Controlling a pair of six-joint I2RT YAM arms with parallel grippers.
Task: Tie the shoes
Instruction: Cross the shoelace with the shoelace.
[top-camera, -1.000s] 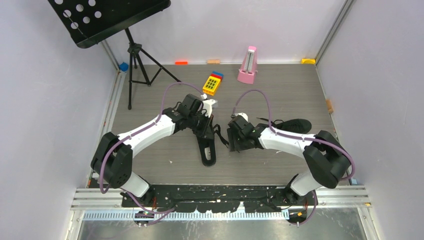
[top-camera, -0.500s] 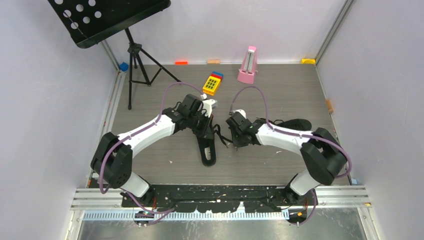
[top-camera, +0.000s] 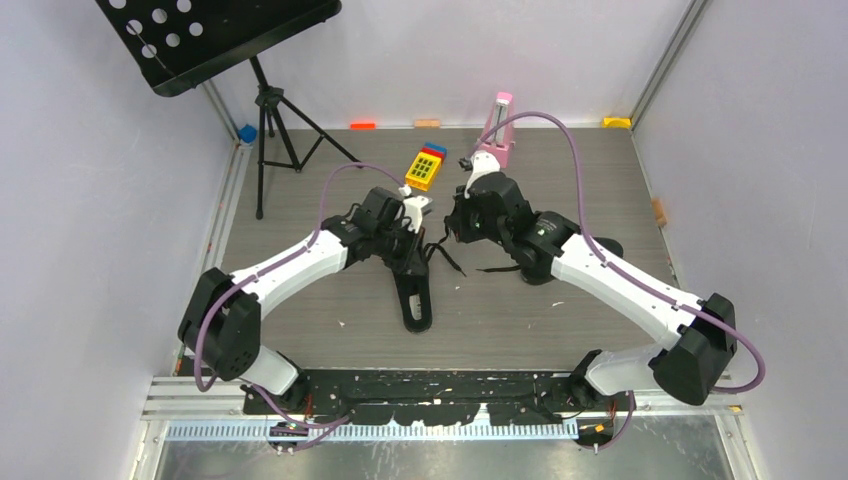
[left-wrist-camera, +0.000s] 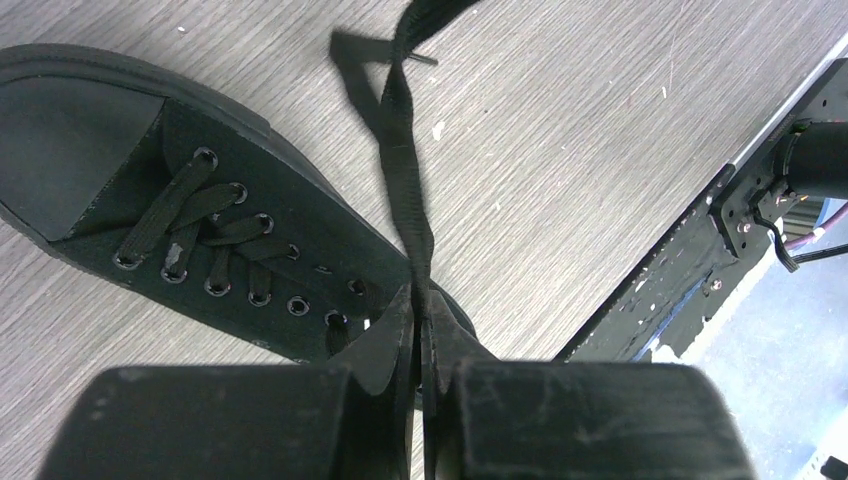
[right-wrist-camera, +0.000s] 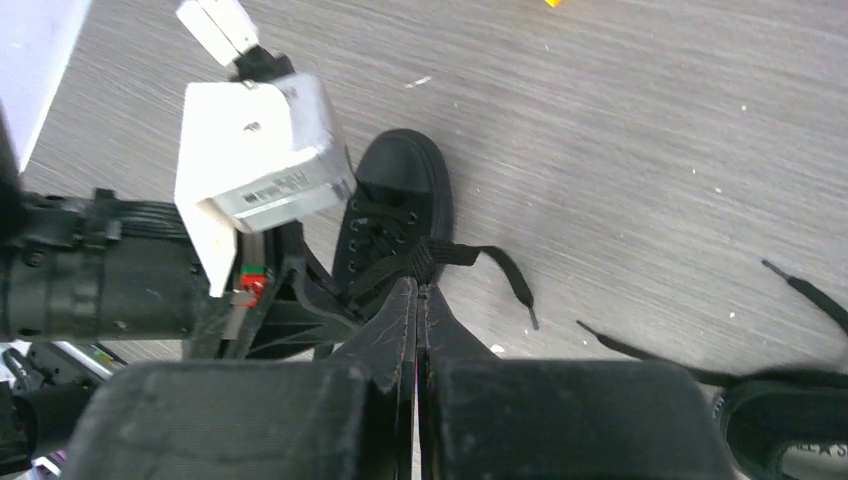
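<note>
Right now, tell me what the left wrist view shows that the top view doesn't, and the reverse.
Left wrist only: the left gripper shut on a lace, and the shoe's eyelets. Top only: the music stand, pink metronome and yellow toy. Both: the shoe, the lace and the wood table.

1. So there's a black shoe (top-camera: 417, 305) lying mid-tabletop (top-camera: 500, 325), toe pointing away from the arm bases.
2. Left pincer (top-camera: 412, 252) is right down on its laced end. Right pincer (top-camera: 455, 228) hangs just beside it, a bit farther back.
3. A lace (top-camera: 452, 260) trails loose over the wood between them.
4. Second shoe (top-camera: 603, 246) peeks out behind the right arm.
5. Back there: music stand (top-camera: 215, 30), yellow keypad toy (top-camera: 426, 167), pink metronome (top-camera: 492, 148).
</note>
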